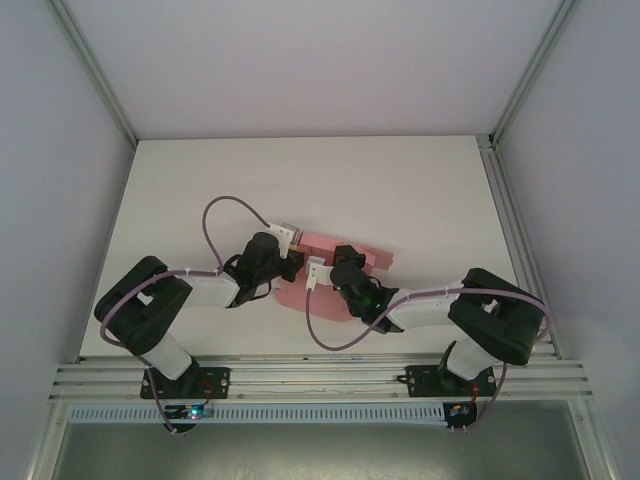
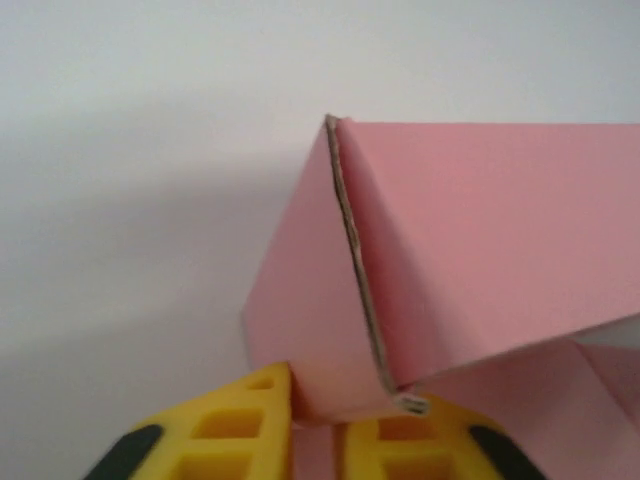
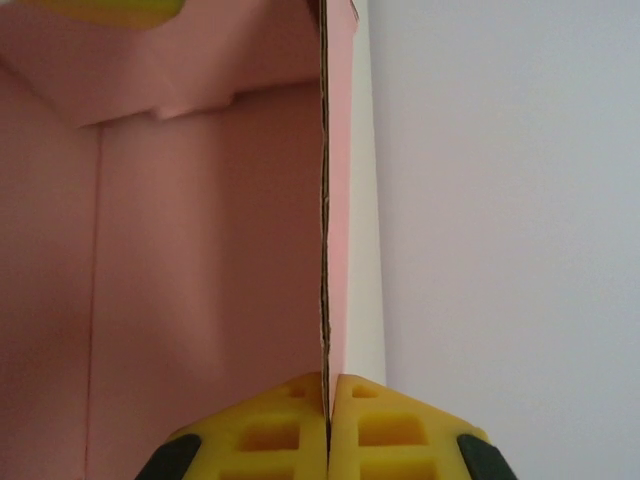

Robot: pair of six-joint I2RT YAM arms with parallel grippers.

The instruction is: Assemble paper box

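Note:
The pink paper box lies partly folded at the middle of the white table, between the two wrists. My left gripper comes at it from the left. In the left wrist view a folded pink panel of the paper box rises ahead, and the left gripper is closing on its lower edge between yellow fingers. My right gripper comes from the right. In the right wrist view the right gripper is shut on an upright wall of the paper box, seen edge-on.
White enclosure walls with metal corner posts surround the table. An aluminium rail runs along the near edge, with both arm bases on it. Purple cables loop above the arms. Bare table stretches behind the box.

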